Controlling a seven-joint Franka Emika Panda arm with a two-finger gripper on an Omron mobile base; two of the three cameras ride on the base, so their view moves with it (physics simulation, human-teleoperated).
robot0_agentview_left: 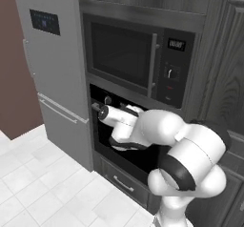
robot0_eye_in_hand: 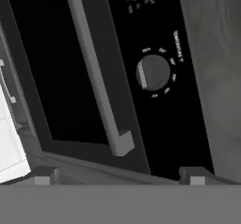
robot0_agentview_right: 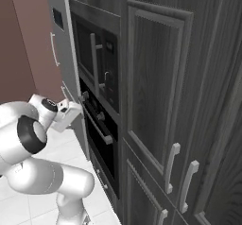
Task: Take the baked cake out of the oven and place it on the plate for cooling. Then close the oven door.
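Oven door (robot0_agentview_right: 101, 143) shut, arm (robot0_agentview_right: 35, 125) beside oven (robot0_agentview_right: 97, 129)

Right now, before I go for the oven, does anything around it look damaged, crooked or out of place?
Nothing stands out. The oven door sits shut and flush under the microwave, its silver handle straight. The cabinet doors and the fridge look closed and even. The gripper is open, close to the oven front.

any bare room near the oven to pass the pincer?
Free: the floor left of the oven, below the fridge. Crowded: the open pincer hangs close to the oven handle, microwave just above.
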